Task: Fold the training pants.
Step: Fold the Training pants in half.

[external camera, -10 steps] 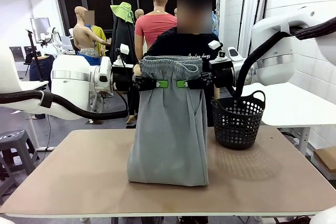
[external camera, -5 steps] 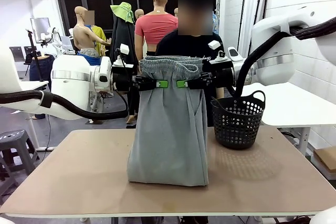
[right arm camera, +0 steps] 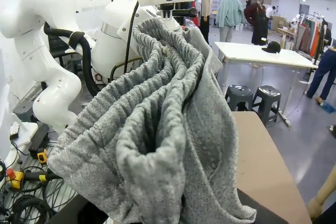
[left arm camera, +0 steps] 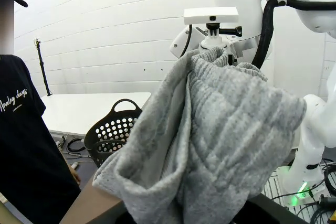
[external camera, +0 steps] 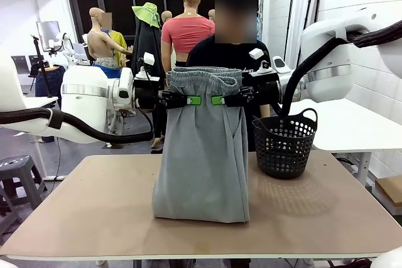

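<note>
**A:** What does the front view show?

**B:** The training pants (external camera: 202, 149) hang upright between two white arms. The left pincer (external camera: 193, 100) and the right pincer (external camera: 218, 100) are each clamped shut on the cloth just under the gathered waistband, their green pads close together near the middle. The leg ends rest on the tabletop (external camera: 94, 205), smooth and even at the bottom. A black mesh basket (external camera: 284, 144) stands just beside the pants on the robot's right. A person (external camera: 232, 54) in a dark shirt stands behind, at the far side.

**A:** And the left wrist view?

**B:** Grey ribbed waistband cloth rises from the bottom edge and folds over itself. The other arm's wrist is beyond it, and the basket sits lower down.

**A:** The right wrist view?

**B:** Much the same: heaped folds of waistband in front, the opposite white arm behind, bare tabletop to one side.

**A:** How should this step go?

**B:** In my judgement, both arms should lower the waistband forward together, level and at one pace, so the cloth lays flat over the legs without twisting. Keep clear of the basket, and release only once the cloth is lying down.
</note>
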